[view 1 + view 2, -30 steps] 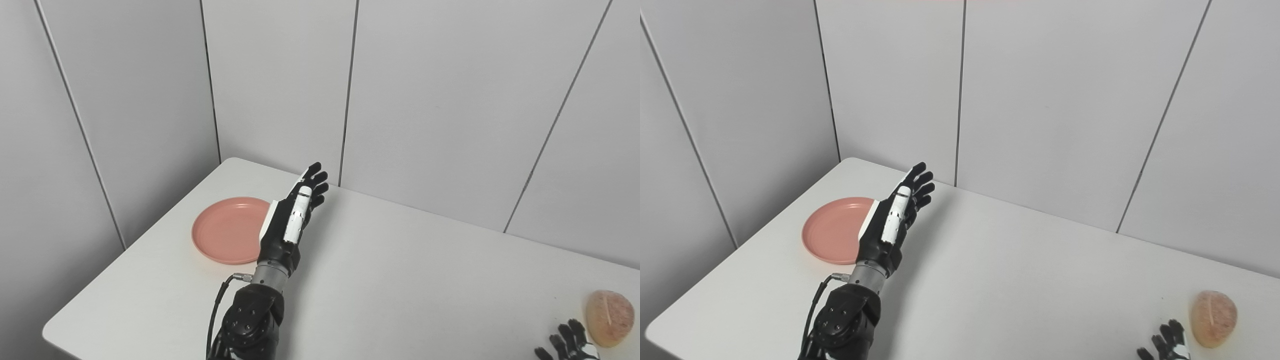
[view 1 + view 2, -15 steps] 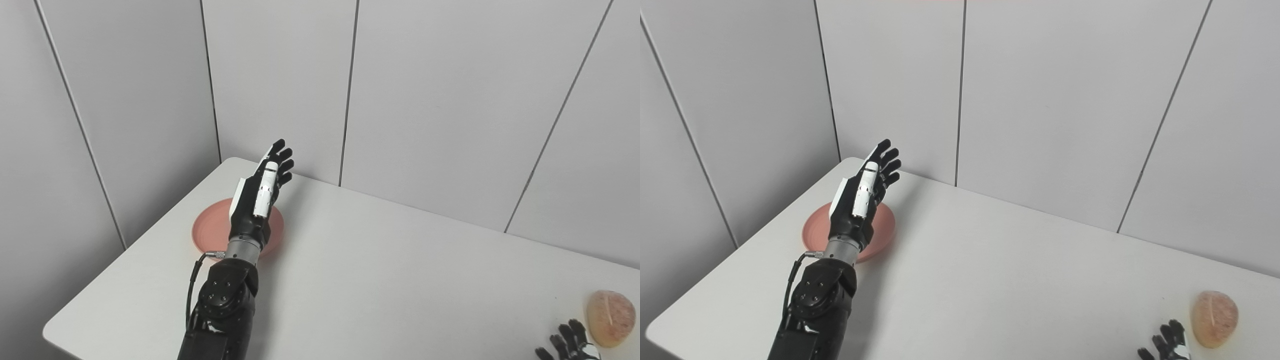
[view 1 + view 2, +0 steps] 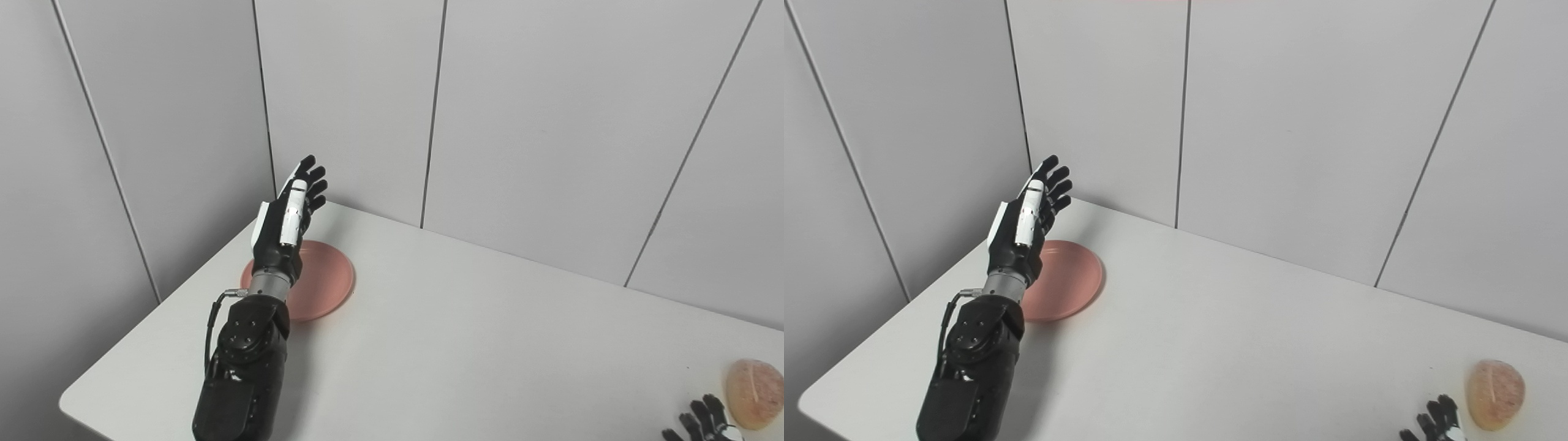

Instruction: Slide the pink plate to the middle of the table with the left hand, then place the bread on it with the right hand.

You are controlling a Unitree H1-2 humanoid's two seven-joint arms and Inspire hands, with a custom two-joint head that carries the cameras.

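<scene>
At the far left of the white bench [image 3: 465,343], the left hand [image 3: 285,217] is raised with its fingers straight and apart, holding nothing. It stands on edge over the left rim of the pink plate [image 3: 321,278], and from these views it cannot be told whether it touches the plate or hangs just above it. The plate lies flat near the bench's left rear corner, well away from the middle, so the slide appears not yet done. The hand's place on the plate's outer side suggests it is being set to push the plate rightward toward the centre.

The middle of the bench, where the plate should end up, lies between the plate and the bread.

At the far right, near the front edge, the bread [image 3: 1494,393] rests on the bench, a rounded pale orange piece. Just beside it, the right hand [image 3: 1436,424] shows only its fingertips at the picture's bottom edge; they look spread and hold nothing, and the bread is untouched. Both steps of the task therefore remain: the slide first, then the placing of the bread.
</scene>
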